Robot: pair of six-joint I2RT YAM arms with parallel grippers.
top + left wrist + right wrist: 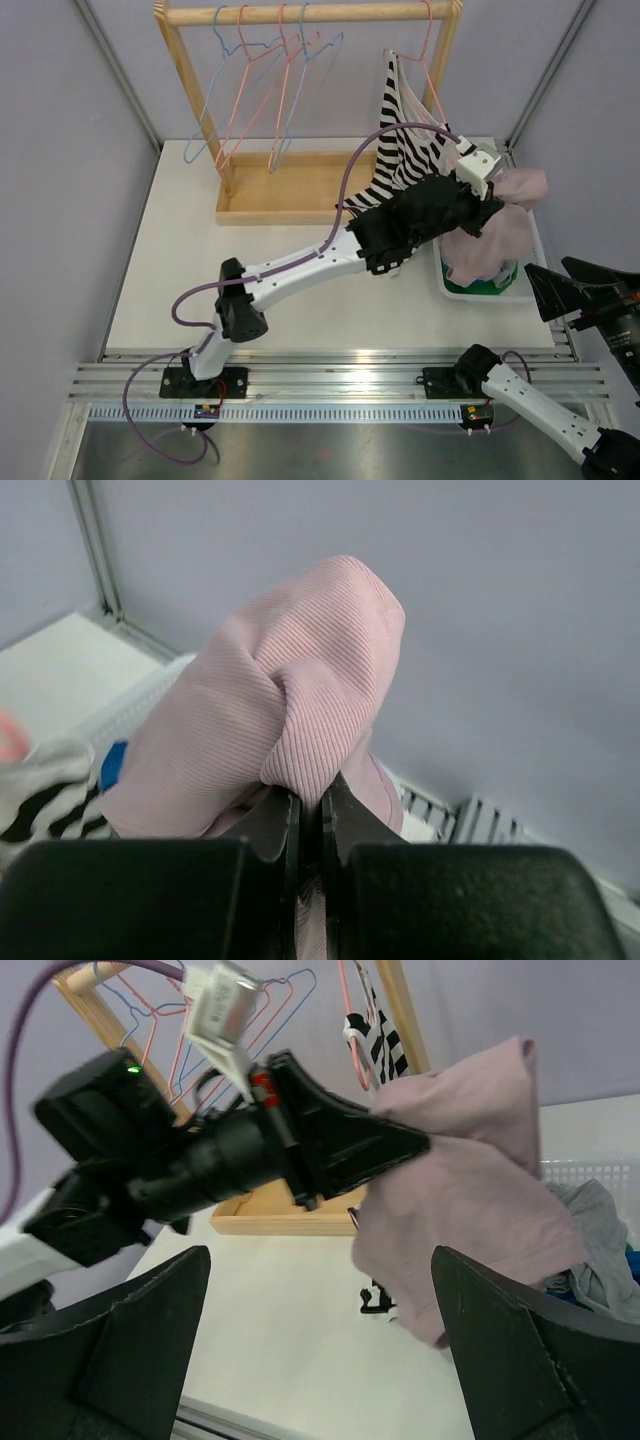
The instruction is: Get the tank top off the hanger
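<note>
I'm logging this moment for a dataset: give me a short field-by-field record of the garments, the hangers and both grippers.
left gripper: fingers shut on the pink ribbed garment, held above the white plastic basket
right gripper: open, holding nothing
black-and-white striped top: hanging on the pink wire hanger, at the right end of the wooden rack
blue and pink spare hangers: bare, on the left part of the rail
basket contents: other clothes, partly hidden
</note>
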